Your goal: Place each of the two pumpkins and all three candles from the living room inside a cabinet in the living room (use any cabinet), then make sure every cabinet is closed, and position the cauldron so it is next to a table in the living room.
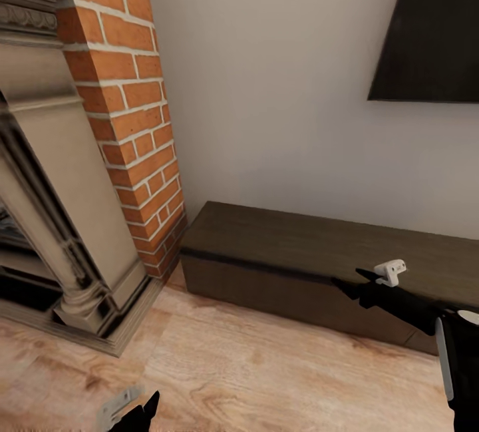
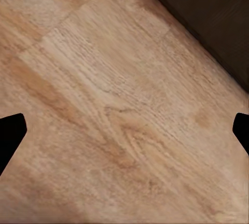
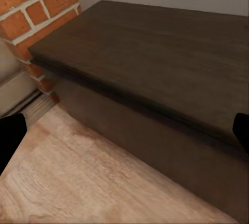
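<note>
Wood floor (image 1: 266, 359) before closed cabinet (image 1: 279, 255); right claw (image 1: 352, 283) outstretched at its front edge, spread empty.

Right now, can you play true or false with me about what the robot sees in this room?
1. The long dark-brown cabinet stands against the wall. True.
2. A cabinet drawer is pulled wide open. False: every front seen here sits flush and shut.
3. The brick fireplace is to the left of the cabinet in the head view. True.
4. The right gripper is holding an orange pumpkin. False: its fingers are spread wide with nothing between them.
5. The left gripper points down at bare wooden floor. True.
6. The floor is covered in green carpet. False: it is pale wood planks.
</note>
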{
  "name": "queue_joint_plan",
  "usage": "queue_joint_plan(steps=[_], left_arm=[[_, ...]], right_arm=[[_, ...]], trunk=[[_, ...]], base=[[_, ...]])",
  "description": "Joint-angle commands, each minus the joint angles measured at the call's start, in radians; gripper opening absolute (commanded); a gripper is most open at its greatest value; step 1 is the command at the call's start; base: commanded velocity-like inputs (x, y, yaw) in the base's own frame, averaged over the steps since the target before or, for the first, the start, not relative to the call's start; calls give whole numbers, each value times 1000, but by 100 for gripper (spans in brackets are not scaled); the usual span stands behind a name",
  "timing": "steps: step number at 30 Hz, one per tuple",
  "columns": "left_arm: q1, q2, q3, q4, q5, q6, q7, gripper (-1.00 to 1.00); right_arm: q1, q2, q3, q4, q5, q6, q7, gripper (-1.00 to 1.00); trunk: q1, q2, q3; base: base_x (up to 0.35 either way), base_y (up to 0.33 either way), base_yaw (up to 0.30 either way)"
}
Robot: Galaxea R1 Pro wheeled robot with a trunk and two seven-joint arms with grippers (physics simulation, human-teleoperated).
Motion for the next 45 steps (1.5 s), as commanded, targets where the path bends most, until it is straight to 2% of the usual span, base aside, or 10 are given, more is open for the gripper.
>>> queue_joint_plan(steps=[1,7,11,14,17,18,21,26,38,45], left_arm=[[6,-1,20,-18,31,9,5,100],[63,1,79,-102,213,22,4,100],[74,2,86,-122,258,58,3,100],[67,3,93,-123,266,81,5,100],[45,3,144,-120,299,109,6,100],[30,3,172,-117,338,117,7,100],[13,4,206,-98,389,121,8,100],[10,6,243,-84,411,121,5,100],[10,6,247,-63,415,123,-3,100],[10,8,245,-71,415,126,-3,100]], right_arm=[[-1,0,-2,-1,7,4,7,100],[4,1,35,-1,8,2,5,100],[5,1,46,-1,8,2,4,100],[7,1,53,-1,8,2,4,100],[10,1,62,-1,8,1,4,100],[19,1,74,-2,8,-1,4,100],[32,1,89,-2,8,-3,4,100],[40,2,103,-1,8,-29,-1,100],[48,8,158,0,27,1,-83,100],[48,8,271,1,56,3,-117,100]], trunk=[[0,0,1],[0,0,8],[0,0,13],[0,0,17],[0,0,21],[0,0,22],[0,0,26],[0,0,33],[0,0,41],[0,0,42]], base=[[-21,-24,217],[-8,-9,217],[-1,-2,217],[0,0,217],[0,0,217],[0,0,217],[0,0,217],[0,0,220],[0,0,173],[0,0,35]])
